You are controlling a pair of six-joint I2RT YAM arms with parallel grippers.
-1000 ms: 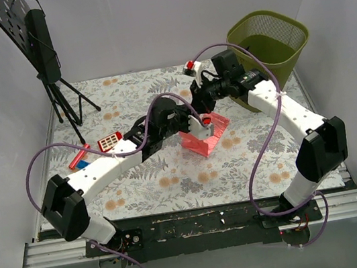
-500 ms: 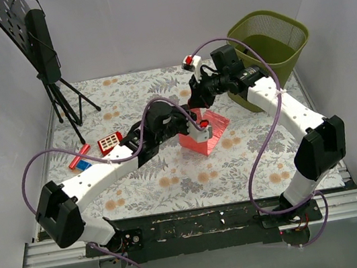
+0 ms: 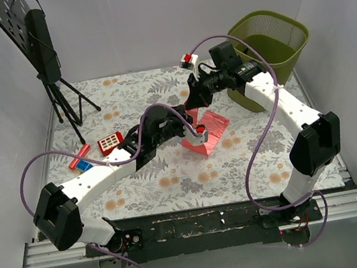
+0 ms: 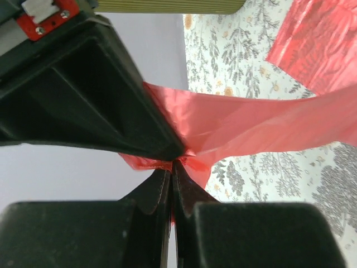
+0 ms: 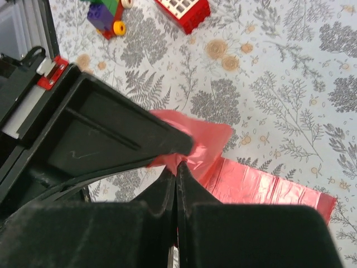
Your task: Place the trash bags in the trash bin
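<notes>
Task in progress. My left gripper [image 4: 173, 163] is pressed together on a fold of the red trash bag [image 3: 212, 126]. My right gripper [image 5: 177, 162] pinches another edge of the same film, just above and beyond the left one. The film runs between the two grips, and its folded part lies on the table [image 3: 173, 184] beneath them. The trash bin [image 3: 285, 49] stands well beyond the right gripper, to its right, with no red inside. I judge the grasp done, with the carry and release into the bin left.
</notes>
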